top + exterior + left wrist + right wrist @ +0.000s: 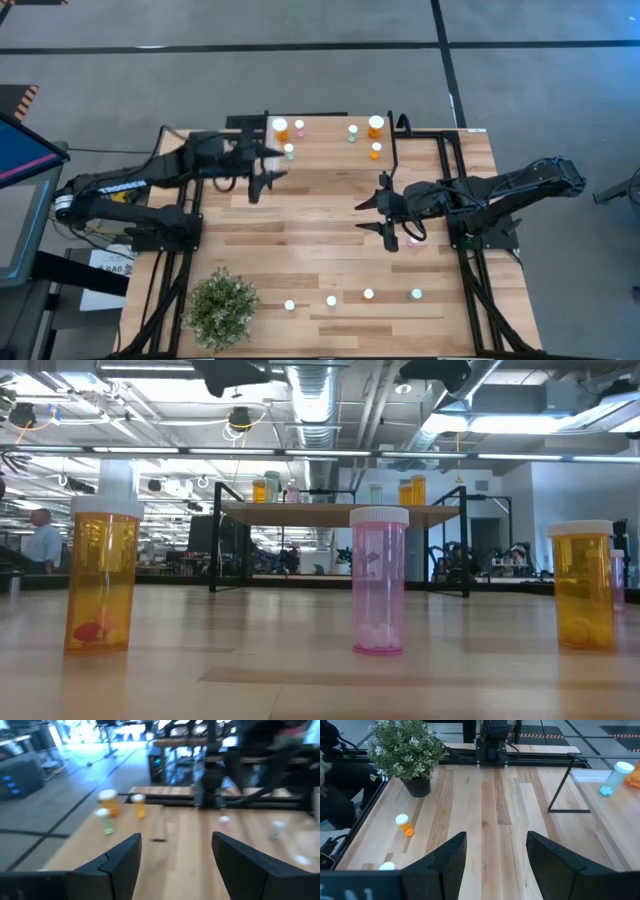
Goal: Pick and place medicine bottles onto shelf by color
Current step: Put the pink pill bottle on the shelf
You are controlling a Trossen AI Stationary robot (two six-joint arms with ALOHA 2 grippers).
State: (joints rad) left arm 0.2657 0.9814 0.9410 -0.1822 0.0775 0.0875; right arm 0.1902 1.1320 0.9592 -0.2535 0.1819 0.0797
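The shelf (325, 142) stands at the table's far edge on thin black legs. On its plank top stand several medicine bottles, among them an orange one (281, 128), a teal one (352, 131) and a larger orange one (375, 125). More bottles stand along the near edge, such as an orange one (100, 580) and a pink one (378, 580). My left gripper (266, 185) (175, 840) hovers open and empty just in front of the shelf's left part. My right gripper (368, 215) (496, 840) hangs open and empty over the table's middle right.
A potted plant (222, 306) stands at the near left corner. A small pink bottle (414, 241) shows under my right arm. The shelf's black leg (567, 785) rises ahead of my right gripper. Bare wood lies between the two grippers.
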